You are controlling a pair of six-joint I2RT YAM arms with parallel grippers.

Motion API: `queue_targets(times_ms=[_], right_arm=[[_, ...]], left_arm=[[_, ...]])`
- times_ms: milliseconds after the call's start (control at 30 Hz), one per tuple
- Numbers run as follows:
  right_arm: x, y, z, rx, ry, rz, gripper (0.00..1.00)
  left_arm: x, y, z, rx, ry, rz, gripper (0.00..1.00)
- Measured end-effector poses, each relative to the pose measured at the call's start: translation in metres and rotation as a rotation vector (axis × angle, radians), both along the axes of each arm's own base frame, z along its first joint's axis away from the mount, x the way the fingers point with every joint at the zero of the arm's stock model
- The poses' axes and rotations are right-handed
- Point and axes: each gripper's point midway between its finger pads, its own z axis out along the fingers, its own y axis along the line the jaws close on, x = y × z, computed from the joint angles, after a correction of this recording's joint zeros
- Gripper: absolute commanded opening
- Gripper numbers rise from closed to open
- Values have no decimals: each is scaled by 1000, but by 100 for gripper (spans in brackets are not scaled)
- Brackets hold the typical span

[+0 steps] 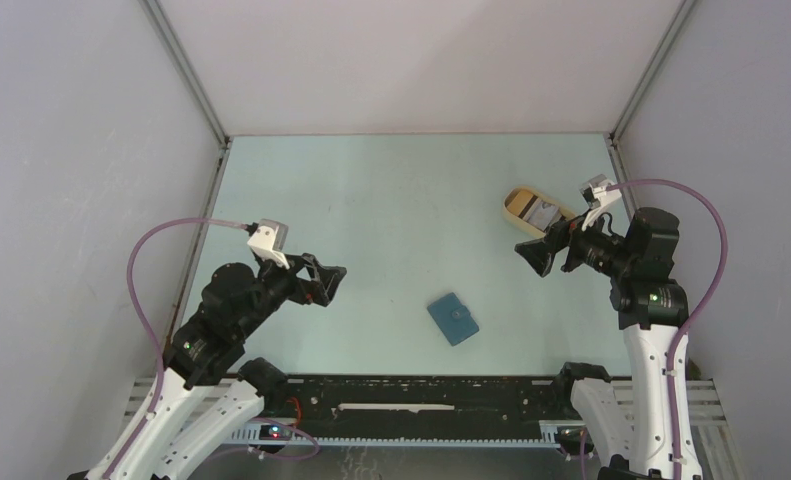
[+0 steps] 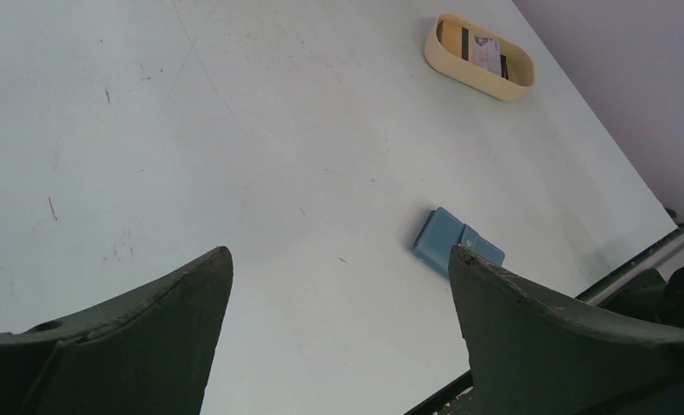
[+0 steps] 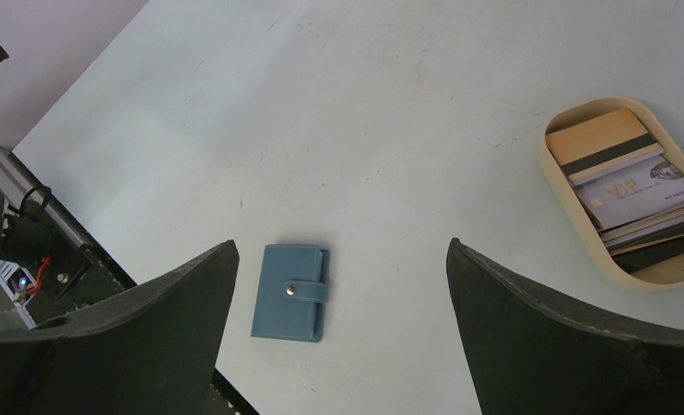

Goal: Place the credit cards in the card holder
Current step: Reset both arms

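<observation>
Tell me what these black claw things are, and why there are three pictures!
They are two robot arms, each ending in a two-fingered claw called a gripper. One picture looks down from above: the left gripper and right gripper both hang open over the pale green table, holding nothing. The other two come from a camera on each wrist, so the dark shapes at the bottom are that arm's own fingers. On the table lies a small teal-blue folding wallet, snapped shut, and farther back a tan oval tray holding a stack of gold, silver-grey and black cards. The cards should go into the wallet.
</observation>
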Motion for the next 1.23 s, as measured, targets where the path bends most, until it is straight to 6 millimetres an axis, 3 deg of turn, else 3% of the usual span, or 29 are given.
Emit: queue_targets(times_ms=[1233], right_arm=[[2,-4,0,-6,3,-35,100]], left_arm=[[-1,-5,-5,2,16,-26,100]])
